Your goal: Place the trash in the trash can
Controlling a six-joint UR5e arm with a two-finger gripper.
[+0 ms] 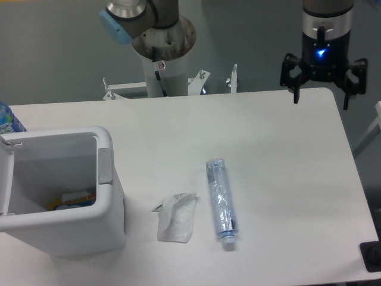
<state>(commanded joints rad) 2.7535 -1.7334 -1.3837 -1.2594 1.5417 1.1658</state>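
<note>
A flat crumpled white wrapper with green print (177,218) lies on the white table, front centre. Just right of it lies a long crushed clear plastic bottle with a bluish label (221,199), cap end toward the front. The large white trash can (106,179) with a thick rounded rim and a grey patch stands at the front left; some colourful items lie inside it. My gripper (321,100) hangs open and empty above the table's far right corner, well away from both items.
A bright blue bottle (8,119) peeks in at the left edge behind the bin. The arm's base column (162,62) stands behind the table's far edge. A dark object (371,256) sits at the front right corner.
</note>
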